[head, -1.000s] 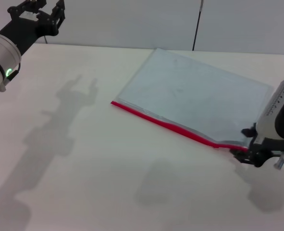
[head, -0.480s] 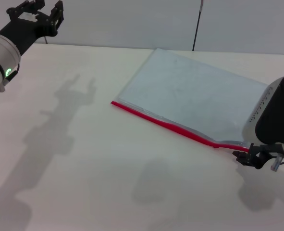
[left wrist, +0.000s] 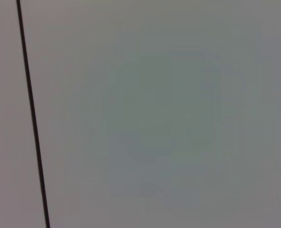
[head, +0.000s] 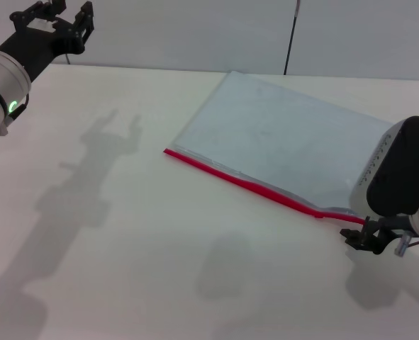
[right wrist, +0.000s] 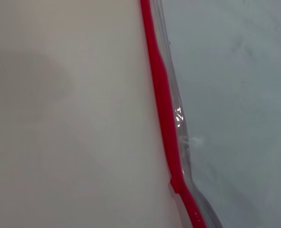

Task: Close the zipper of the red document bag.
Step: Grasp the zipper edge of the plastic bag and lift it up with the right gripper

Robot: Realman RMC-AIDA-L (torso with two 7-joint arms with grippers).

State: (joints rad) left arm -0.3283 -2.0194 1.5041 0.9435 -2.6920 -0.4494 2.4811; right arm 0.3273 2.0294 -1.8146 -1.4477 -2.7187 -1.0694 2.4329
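Observation:
The red document bag [head: 287, 145] lies flat on the white table, a translucent grey-blue pouch set at a slant right of centre. Its zipper [head: 244, 184] is the bright red strip along the near long edge, running from the left corner down to the right end. My right gripper [head: 365, 237] sits low at that right end of the strip, touching or just off it; I cannot tell which. The right wrist view shows the zipper [right wrist: 163, 99] close up beside the bag [right wrist: 235, 95], with a small step in the strip. My left gripper [head: 66, 20] hangs raised at the far left, open and holding nothing.
The white table [head: 124, 248] spreads bare to the left and front of the bag. A pale wall stands behind, with a thin black seam [head: 291, 35] running down it. That seam [left wrist: 31, 109] also crosses the left wrist view.
My right arm has swung further into view, and its gripper has dropped slightly toward the table's near edge at the zipper's right end. The left arm and the bag hold still.

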